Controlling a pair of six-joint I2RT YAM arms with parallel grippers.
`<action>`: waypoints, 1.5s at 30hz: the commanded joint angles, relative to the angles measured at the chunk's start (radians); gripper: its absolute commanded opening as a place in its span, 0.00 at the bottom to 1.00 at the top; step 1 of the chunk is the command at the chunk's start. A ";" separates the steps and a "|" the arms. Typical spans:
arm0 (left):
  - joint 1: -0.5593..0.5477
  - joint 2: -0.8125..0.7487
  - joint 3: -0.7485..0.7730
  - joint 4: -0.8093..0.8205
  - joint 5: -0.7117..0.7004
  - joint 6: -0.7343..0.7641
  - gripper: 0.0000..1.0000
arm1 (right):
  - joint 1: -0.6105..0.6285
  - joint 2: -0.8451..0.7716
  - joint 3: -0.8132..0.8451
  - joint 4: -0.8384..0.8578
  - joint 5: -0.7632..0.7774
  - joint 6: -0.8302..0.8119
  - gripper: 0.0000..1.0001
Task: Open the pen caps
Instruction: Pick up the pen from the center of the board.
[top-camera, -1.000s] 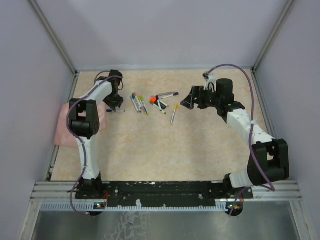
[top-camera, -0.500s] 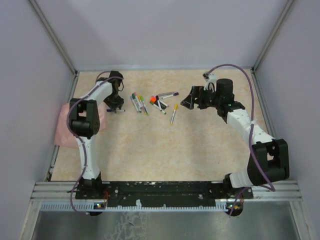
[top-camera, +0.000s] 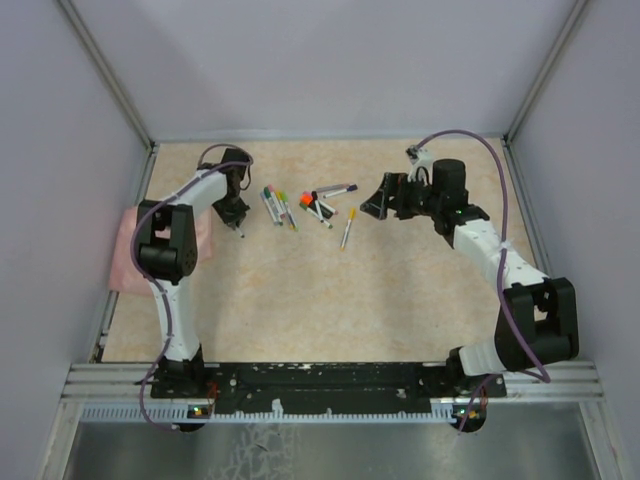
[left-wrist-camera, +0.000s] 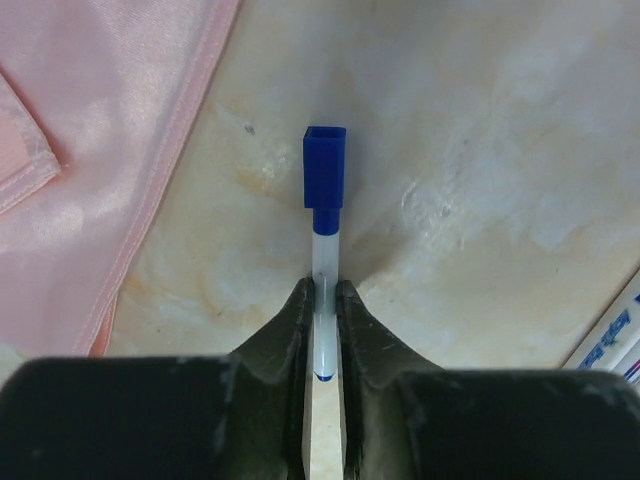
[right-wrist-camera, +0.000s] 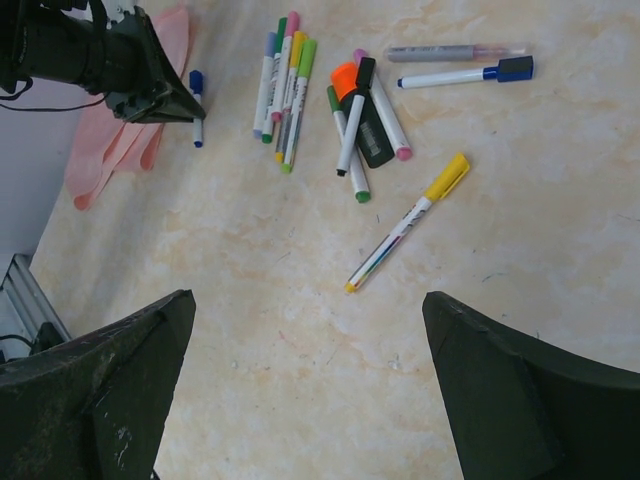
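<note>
The left gripper has closed in and now pinches the pen by its white barrel beside the pink cloth, blue cap poking straight out past its tips, with the wide-open right gripper well apart.

The cap is deep blue — its pen white. The cloth is pink, the table mottled beige.

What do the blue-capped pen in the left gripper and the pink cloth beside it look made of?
Slim white pen with square blue cap: likely plastic; the barrel is smooth and slightly translucent, the cap opaque with moulded edges. Pink cloth: probably satin-like fabric, from its soft sheen, folds and hemmed edge.
</note>
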 joint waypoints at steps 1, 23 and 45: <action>-0.040 -0.033 -0.082 0.002 0.028 0.108 0.12 | 0.003 -0.034 -0.013 0.070 -0.043 0.042 0.97; -0.088 -0.694 -0.674 0.601 0.679 0.264 0.01 | 0.210 -0.006 -0.240 0.649 -0.132 0.506 0.90; -0.185 -0.760 -0.950 1.456 0.977 -0.142 0.01 | 0.430 0.136 -0.074 0.452 0.102 0.448 0.77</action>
